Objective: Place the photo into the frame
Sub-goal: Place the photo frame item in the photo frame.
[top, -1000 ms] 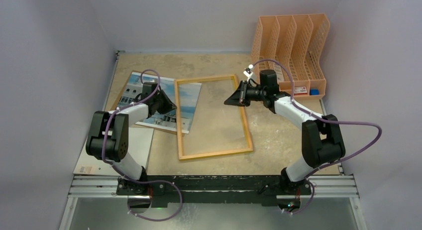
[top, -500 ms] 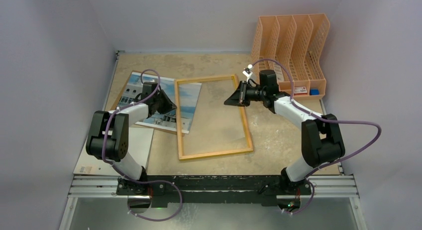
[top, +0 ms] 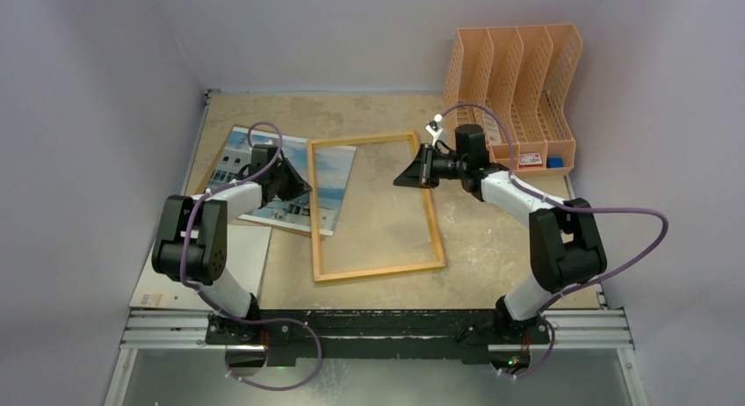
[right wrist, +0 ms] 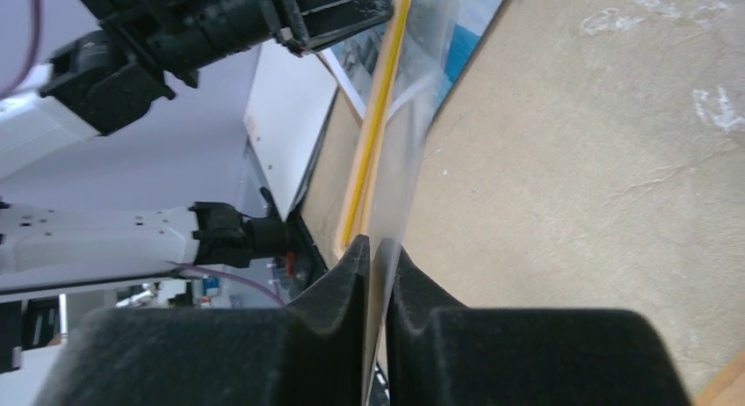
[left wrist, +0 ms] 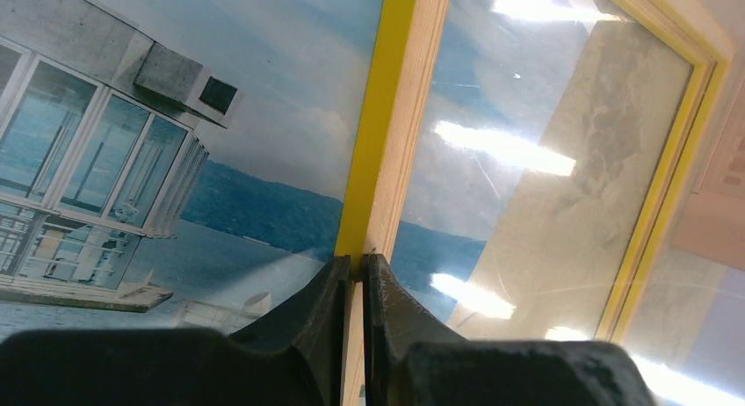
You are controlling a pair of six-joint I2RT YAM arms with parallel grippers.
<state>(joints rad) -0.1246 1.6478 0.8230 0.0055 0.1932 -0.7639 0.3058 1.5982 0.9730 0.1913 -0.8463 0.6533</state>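
We see the left gripper (left wrist: pixel 353 261) clamped on the frame's (top: pixel 378 271) left rail, unmoved | right gripper (right wrist: pixel 378 243) pinched on the edge of the clear sheet above the frame, nudged slightly left since a second ago | the photo (top: pixel 230 160) lies flat left of the frame, its edge under that left rail

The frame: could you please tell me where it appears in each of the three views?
Top external: the frame is mid-picture, between both arms.
Left wrist: the frame shows as a yellow-and-wood rail running from top centre down into the left gripper.
Right wrist: the frame is nearly edge-on, a thin yellow line from top centre down to the right gripper.
Shared landmark: the photo, partly under the frame's left side.
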